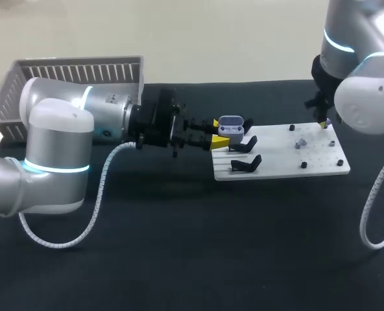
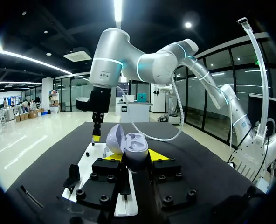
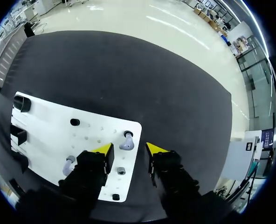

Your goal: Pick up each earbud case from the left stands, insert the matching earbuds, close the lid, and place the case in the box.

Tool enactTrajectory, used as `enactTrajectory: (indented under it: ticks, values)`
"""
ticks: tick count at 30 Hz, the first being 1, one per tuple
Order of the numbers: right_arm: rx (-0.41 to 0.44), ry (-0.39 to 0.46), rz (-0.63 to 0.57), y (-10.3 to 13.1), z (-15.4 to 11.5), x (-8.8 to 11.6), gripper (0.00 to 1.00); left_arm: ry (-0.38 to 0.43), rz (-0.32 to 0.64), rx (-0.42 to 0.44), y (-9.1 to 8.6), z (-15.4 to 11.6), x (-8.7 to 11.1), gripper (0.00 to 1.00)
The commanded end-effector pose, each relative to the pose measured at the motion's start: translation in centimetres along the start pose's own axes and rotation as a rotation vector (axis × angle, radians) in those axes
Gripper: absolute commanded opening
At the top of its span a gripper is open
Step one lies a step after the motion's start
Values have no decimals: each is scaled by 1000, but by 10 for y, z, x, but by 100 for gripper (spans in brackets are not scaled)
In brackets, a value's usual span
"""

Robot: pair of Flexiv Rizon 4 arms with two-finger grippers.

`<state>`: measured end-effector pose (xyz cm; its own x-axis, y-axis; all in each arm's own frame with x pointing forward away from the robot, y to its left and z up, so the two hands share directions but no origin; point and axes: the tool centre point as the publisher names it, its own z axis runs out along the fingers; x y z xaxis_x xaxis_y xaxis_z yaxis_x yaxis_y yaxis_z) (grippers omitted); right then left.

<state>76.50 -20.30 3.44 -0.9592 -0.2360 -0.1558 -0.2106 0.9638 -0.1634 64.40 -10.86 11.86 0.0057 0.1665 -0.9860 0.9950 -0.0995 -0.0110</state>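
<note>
Even overhead light, dark table.
In the head view the white board (image 1: 276,162) glares at right of centre against the black table (image 1: 179,259), shadows faint; the right arm (image 1: 367,91) at upper right nearly washes out. Both wrist views bow straight lines near their rims.

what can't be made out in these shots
- Inside of the box: head view, the left arm hides it.
- Whether the case is filled: in the left wrist view the angle is too low, in the head view it is too small.
- One earbud: right wrist view, half hidden behind a finger of the right gripper.
- Right gripper's fingers in the head view: mostly behind that arm's own wrist.
</note>
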Motion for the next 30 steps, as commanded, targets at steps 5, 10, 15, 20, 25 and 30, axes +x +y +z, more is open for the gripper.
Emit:
enactTrajectory:
  ticks: [5,10,15,20,25,30]
  values:
    - [8,2,8,2,3,-4,38,-3,3,-3,-1,0,1,0]
    - [13,2,25,1,4,-5,33,-3,3,-3,-1,0,1,0]
    - [13,1,33,1,6,-5,29,-3,3,-3,-1,0,1,0]
    - [13,6,36,2,8,-6,27,-3,3,-3,-1,0,1,0]
    - [13,10,38,2,10,-5,25,-3,3,-3,-1,0,1,0]
    - [13,13,38,3,11,-4,25,-3,3,-3,-1,0,1,0]
